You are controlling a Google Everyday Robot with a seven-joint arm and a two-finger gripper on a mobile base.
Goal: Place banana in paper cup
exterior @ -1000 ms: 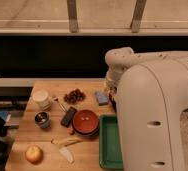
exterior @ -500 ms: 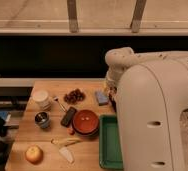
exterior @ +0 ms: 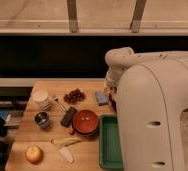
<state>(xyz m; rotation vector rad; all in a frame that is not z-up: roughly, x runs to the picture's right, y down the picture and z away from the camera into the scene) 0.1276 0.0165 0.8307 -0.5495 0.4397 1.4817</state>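
The gripper (exterior: 112,98) sits at the table's (exterior: 24,135) right edge, mostly hidden behind the arm, jaws released and holding nothing. The banana (exterior: 65,142) lies on the table between the apple (exterior: 34,154) and the red bowl (exterior: 85,122). The paper cup (exterior: 40,98) stands upright at the far left corner, well apart from the banana.

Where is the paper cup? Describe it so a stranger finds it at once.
On the wooden table, look to the far left corner, opposite the gripper at the right edge. The paper cup there is white and wide-rimmed, unlike the small dark cup just in front.
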